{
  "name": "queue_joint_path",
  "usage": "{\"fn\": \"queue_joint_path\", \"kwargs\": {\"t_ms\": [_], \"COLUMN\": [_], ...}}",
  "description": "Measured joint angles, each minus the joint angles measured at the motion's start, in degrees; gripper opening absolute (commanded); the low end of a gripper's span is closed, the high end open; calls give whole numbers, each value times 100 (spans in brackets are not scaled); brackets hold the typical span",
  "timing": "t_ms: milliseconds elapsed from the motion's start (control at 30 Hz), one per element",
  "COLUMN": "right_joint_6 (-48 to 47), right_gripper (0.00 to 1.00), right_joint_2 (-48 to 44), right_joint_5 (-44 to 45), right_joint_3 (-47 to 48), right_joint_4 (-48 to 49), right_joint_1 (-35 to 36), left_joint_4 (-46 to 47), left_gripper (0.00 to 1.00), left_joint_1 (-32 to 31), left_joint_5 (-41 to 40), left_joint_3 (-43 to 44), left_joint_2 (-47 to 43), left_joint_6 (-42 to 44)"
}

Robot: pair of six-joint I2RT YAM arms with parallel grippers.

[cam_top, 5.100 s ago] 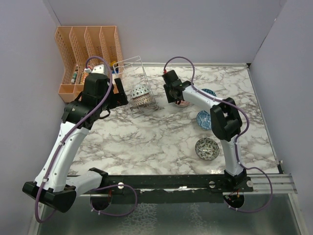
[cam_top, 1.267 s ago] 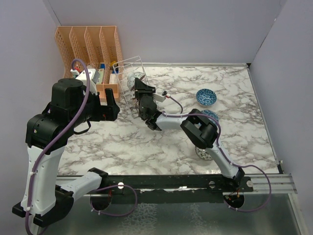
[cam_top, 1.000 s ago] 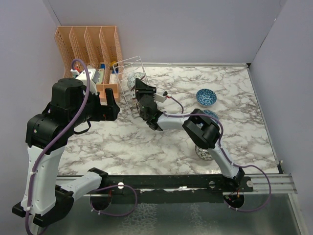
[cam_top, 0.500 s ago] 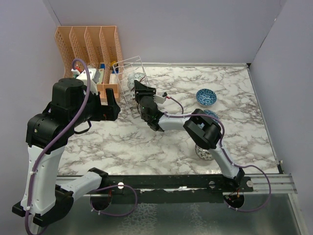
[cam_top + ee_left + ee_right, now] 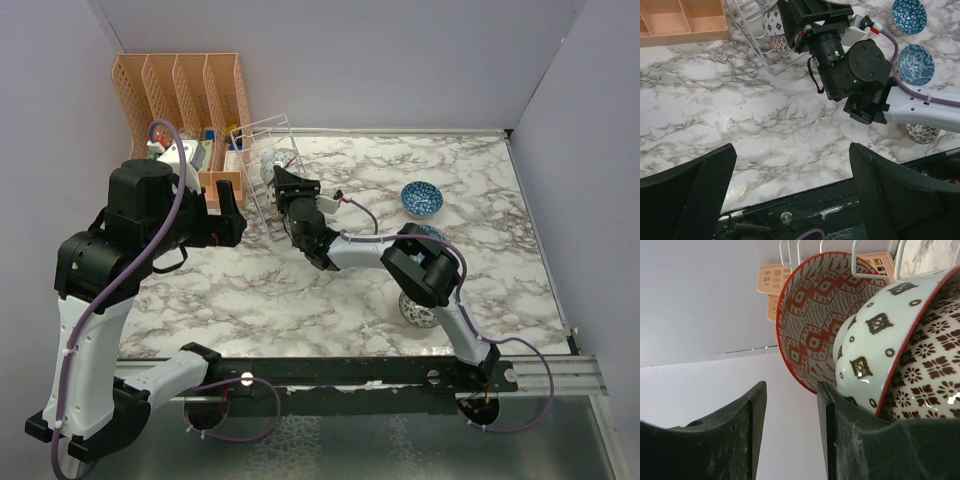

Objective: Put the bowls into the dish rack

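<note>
Right hand [image 5: 791, 390] gapes at the rim of the red bowl [image 5: 815, 325].

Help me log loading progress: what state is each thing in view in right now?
dish rack: holds two bowls
red bowl: on edge in the rack
brown-patterned bowl: on edge in the rack, beside the red one
dark blue bowl: upright on the table, unloaded
light blue bowl: upright on table, unloaded
grey-green bowl: upright on table, unloaded
right gripper: open at the rack, empty
left gripper: open, empty
</note>
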Motion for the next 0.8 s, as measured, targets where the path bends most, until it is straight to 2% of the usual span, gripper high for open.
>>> {"fn": "queue_joint_path", "kwargs": {"t_ms": [800], "right_joint_6": [319], "right_gripper": [46], "right_joint_2": [-1062], "right_joint_5": [-619], "right_joint_3": [-979], "right_joint_4": [-861], "right_joint_1": [68], "left_joint_4": [87], "left_gripper": [99], "left_joint_1": [0], "left_joint_5": [26], "left_joint_3": [-33], "left_joint_2": [2], "left_joint_6": [-90]}}
